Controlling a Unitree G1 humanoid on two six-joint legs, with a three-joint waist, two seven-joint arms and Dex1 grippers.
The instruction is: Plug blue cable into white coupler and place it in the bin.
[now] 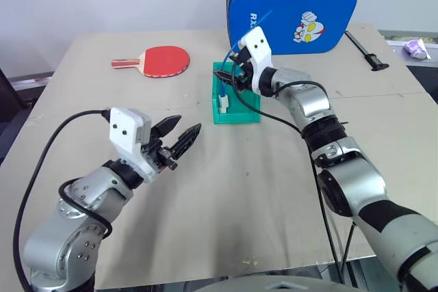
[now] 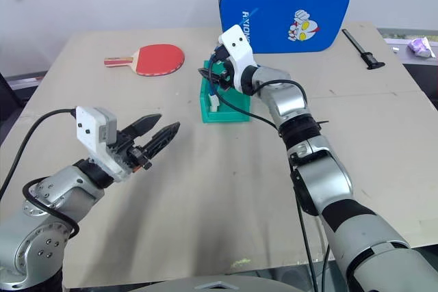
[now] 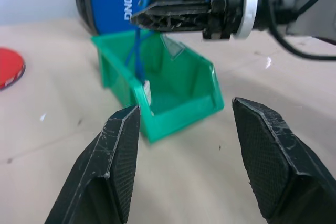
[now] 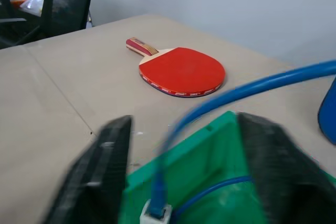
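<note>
We see the right gripper [image 1: 230, 75] over the bin [image 1: 241, 115], its fingers [image 4: 100, 171] spread wide, blurred in its wrist view, and gripping nothing. The cable [image 4: 247, 90] arcs between them and drops into the bin, plugged into the coupler [image 4: 156, 214], which is cut off at the picture's edge. The left gripper [image 1: 176, 137] hovers nearer and left above the tabletop [image 1: 226, 189], fingers apart and empty. A paddle [image 1: 162, 60] lies far left.

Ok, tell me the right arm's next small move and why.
Probably lift the right gripper straight up and back. Its fingers stand open over the bin, and the blue cable already hangs plugged into the white coupler inside it, so only clearing the cable loop remains.
</note>
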